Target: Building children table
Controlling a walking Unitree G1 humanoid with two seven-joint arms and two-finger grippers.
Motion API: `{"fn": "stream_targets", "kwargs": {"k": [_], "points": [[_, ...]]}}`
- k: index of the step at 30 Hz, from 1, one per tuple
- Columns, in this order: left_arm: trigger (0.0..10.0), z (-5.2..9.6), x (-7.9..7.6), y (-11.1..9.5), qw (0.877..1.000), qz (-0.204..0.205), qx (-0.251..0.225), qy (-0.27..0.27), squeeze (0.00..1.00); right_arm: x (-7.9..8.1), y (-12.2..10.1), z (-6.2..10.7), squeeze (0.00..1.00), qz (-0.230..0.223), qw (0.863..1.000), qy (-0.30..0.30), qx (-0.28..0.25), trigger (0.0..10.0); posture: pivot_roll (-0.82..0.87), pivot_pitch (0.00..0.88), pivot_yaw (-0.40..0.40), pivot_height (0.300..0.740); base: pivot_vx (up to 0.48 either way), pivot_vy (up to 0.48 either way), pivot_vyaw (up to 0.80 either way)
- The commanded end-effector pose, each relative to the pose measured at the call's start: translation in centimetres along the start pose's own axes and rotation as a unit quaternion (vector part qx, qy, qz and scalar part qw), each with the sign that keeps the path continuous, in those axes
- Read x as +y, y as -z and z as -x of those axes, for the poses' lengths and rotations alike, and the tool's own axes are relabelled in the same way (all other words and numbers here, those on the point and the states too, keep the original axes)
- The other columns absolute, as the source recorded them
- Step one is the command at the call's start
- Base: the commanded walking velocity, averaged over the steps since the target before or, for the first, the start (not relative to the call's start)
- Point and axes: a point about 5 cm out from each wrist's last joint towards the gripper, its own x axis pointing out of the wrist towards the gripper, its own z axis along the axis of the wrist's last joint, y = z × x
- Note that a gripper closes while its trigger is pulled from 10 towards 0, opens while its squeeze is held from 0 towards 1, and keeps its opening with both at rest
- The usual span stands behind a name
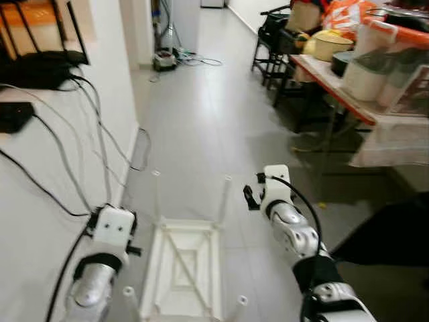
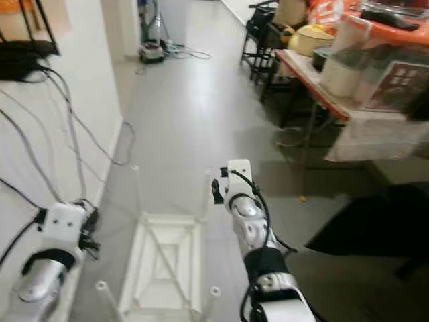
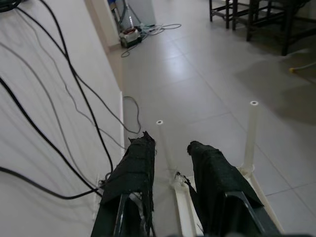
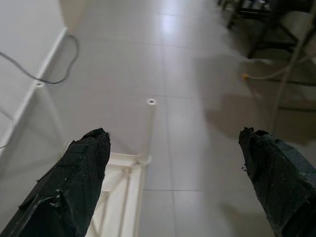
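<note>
the white children's table (image 1: 182, 268) lies upside down on the grey floor (image 1: 208, 127), its long axis running away from the robot, parallel to the wall just beside it. four legs point up, one at each corner. left gripper (image 3: 170, 153), fingers a little apart and empty, hangs over the table's wall-side edge; right gripper (image 4: 173, 158), spread wide and empty, hangs over the opposite edge.

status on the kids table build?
Done: the white table lies upside down on the floor with four legs standing up. In hand: nothing; the left gripper and right gripper hover above it, jaws open. Left: flipping it upright, judging by how it lies.
</note>
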Motion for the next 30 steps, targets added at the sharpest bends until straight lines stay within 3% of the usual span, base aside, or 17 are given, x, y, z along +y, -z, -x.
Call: {"fn": "stream_targets", "kwargs": {"k": [1, 5, 24, 30], "points": [[10.0, 0.1, 0.1, 0.2, 1.000, -0.014, 0.005, 0.003, 0.00, 0.5, 0.0, 0.1, 0.00, 0.007, 1.000, -0.010, -0.002, 10.0, 0.09, 0.000, -0.090, 0.740, 0.000, -0.480, 0.00], [10.0, 0.1, 0.0, 0.2, 1.000, -0.014, 0.003, 0.000, 0.00, 0.7, 0.1, 0.1, 0.00, 0.009, 1.000, -0.016, 0.001, 10.0, 0.09, 0.000, -0.092, 0.740, 0.000, -0.438, 0.00], [10.0, 0.1, 0.0, 0.7, 1.000, -0.012, 0.015, -0.004, 0.00, 1.6, 0.2, 0.2, 0.00, 0.025, 0.999, -0.047, 0.000, 10.0, 0.09, 0.000, -0.093, 0.740, 0.000, 0.000, 0.00], [10.0, 0.1, 0.0, 0.8, 1.000, -0.014, 0.017, -0.003, 0.00, 2.5, 0.0, 0.2, 0.00, 0.029, 0.997, -0.073, 0.009, 10.0, 0.10, 0.000, -0.091, 0.726, 0.000, 0.000, 0.00]]}}
